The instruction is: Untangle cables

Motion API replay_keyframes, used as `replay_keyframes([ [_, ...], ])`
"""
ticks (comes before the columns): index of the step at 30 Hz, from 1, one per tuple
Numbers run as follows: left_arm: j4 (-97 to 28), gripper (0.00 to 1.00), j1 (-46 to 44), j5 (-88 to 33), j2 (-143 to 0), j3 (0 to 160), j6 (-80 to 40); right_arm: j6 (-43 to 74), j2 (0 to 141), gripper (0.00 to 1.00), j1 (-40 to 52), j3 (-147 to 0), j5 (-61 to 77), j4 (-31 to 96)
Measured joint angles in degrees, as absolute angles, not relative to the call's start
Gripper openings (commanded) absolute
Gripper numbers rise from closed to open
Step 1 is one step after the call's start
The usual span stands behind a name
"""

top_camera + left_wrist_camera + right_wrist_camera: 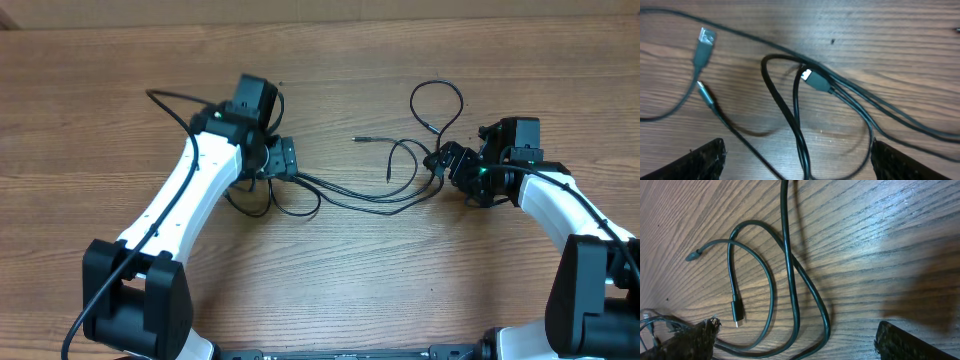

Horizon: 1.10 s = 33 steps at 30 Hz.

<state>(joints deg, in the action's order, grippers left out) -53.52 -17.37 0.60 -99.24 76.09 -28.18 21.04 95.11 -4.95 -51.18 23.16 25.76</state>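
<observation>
Hovering released above the counter (330, 300), the left end effector (797, 161) is straddling a crossed loop of the cables (785, 107), with a USB plug (704, 44) lying off to one side. The right end effector (795, 341), also spread wide, is hanging over more cable loops (790, 280). Pinching two strands together risks tightening the crossing instead of freeing it.

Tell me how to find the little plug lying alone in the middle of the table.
Look at the wooden table from overhead, in the gap between the left gripper and the right gripper. Farther from the robot than the long cables stretched between them, a thin plug lies on bare wood. Only it lies flat and straight, its silvery tip pointing left, crossing no other cord.
</observation>
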Motion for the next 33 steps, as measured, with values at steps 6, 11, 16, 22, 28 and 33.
replay_keyframes([
  [6,-49.0,0.39,-17.4,0.1,-99.5,69.8,-31.5,20.9,95.1,1.00,-4.9,-51.2,23.1,25.6],
  [11,-47.5,0.04,-17.4,0.0,-99.5,69.3,-32.7,20.9,95.1,1.00,-5.0,-51.2,23.2,25.6],
  [16,-49.0,0.04,-17.4,0.0,-99.5,69.5,-33.4,21.0,95.1,1.00,-5.0,-51.2,23.2,25.6],
  [22,-63.9,0.04,-17.4,1.6,-99.8,80.4,-34.1,21.0,95.1,1.00,-5.0,-51.2,23.1,25.6],
  [28,-78.8,0.04,-17.4,8.6,-99.7,108.1,-33.9,20.9,95.1,1.00,-5.0,-51.2,22.9,25.5],
  [33,-83.7,0.04,-17.4,11.8,-99.3,131.9,-30.9,20.9,95.1,1.00,-5.0,-51.2,22.9,25.1],
])
